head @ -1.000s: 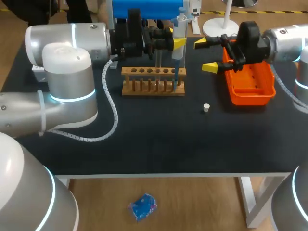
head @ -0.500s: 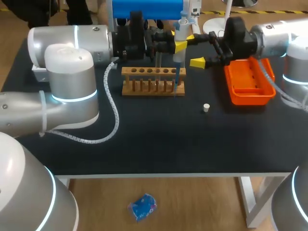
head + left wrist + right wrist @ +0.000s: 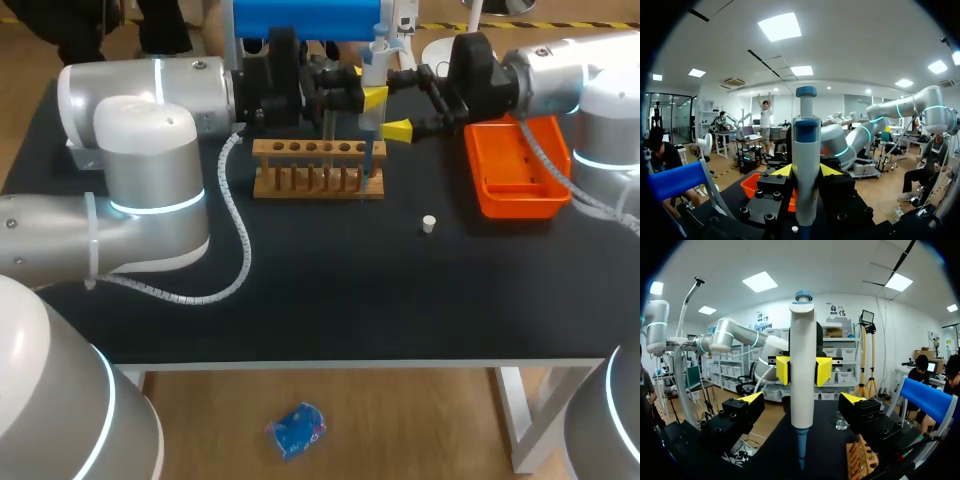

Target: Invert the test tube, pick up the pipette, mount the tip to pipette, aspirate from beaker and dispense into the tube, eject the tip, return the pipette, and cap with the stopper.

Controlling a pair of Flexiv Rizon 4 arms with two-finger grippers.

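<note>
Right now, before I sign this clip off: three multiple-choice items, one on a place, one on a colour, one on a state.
1. The tray is: A orange; B blue; C white.
2. The white stopper lies: A in the tray; B on the table, apart from the wooden rack; C in a rack hole.
3. The right gripper is: A open around the pipette; B shut on the pipette; C shut on the stopper.
A, its walls are orange; B, bare table surrounds it; A, its fingers stand clear while the left gripper holds the pipette.
</note>
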